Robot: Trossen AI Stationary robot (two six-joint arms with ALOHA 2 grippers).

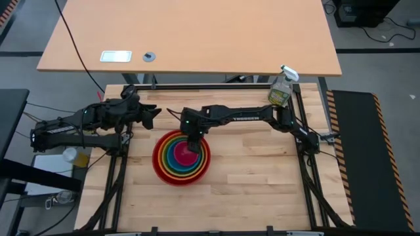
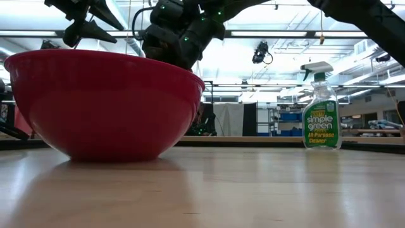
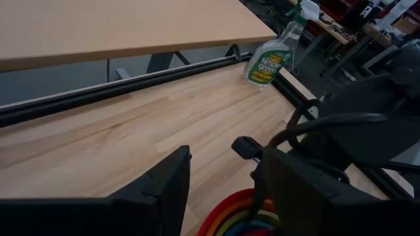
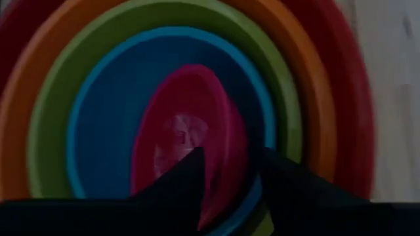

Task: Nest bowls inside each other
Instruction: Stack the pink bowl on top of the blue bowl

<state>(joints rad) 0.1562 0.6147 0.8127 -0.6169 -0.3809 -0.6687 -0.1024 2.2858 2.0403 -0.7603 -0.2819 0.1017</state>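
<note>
Right gripper (image 4: 230, 174), fingers parting astride the tilted magenta bowl (image 4: 187, 141) rim, is hanging directly over the nested stack in the red bowl (image 1: 159, 167) mid-worktop; left gripper (image 1: 149, 113), fingers apart, is waiting nearby w/ nothing held.

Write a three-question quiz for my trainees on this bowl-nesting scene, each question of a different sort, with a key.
1. True or false: the spray bottle stands inside the red bowl.
2. Which bowl sits innermost? A) orange B) blue C) magenta-pink
3. Fill in: the right claw is above the ___ of the stack, while the left claw waits off to the side.

Key
1. False; it stands apart at the table's far right corner.
2. C, the magenta-pink bowl, inside the blue bowl.
3. centre
</note>
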